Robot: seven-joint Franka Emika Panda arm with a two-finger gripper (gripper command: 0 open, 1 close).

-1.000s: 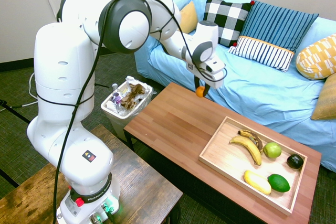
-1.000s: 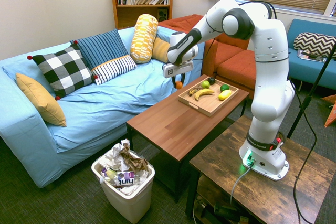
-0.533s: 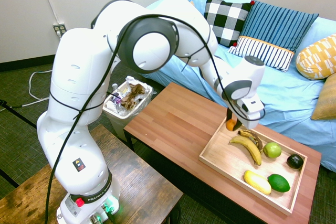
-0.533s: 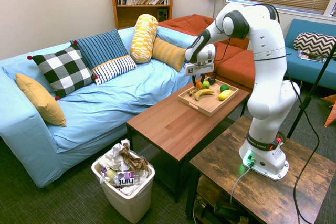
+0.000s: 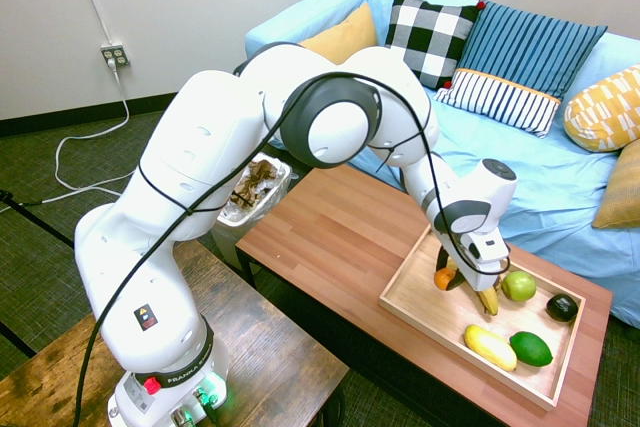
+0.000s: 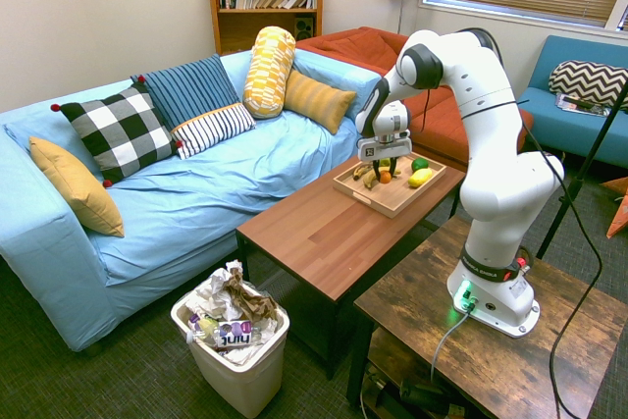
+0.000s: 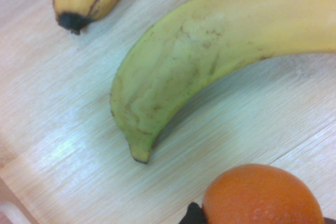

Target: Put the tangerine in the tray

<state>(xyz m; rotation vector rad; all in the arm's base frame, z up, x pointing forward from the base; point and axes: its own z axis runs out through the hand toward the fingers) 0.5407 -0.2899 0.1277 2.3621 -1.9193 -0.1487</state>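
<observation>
Tangerine [image 5: 442,277], pinched in the jaws of the gripper [image 5: 446,280], has come down from above the tabletop [image 5: 330,237] to hang low over the wooden tray [image 5: 425,302], right of centre, beside the bananas [image 7: 210,61]; release seems next.

Two bananas [image 7: 220,56], one tangerine [image 7: 262,195], one tray [image 5: 420,312].

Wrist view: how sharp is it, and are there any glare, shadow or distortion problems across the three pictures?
Wrist view: slightly soft, the banana and tangerine still readable, a pale sheen on the tray wood. First exterior view: sharp, evenly lit, wide-angle swelling of the near arm, which hides part of the waste bin. Second exterior view: sharp, but the tangerine is tiny under the hand.
</observation>
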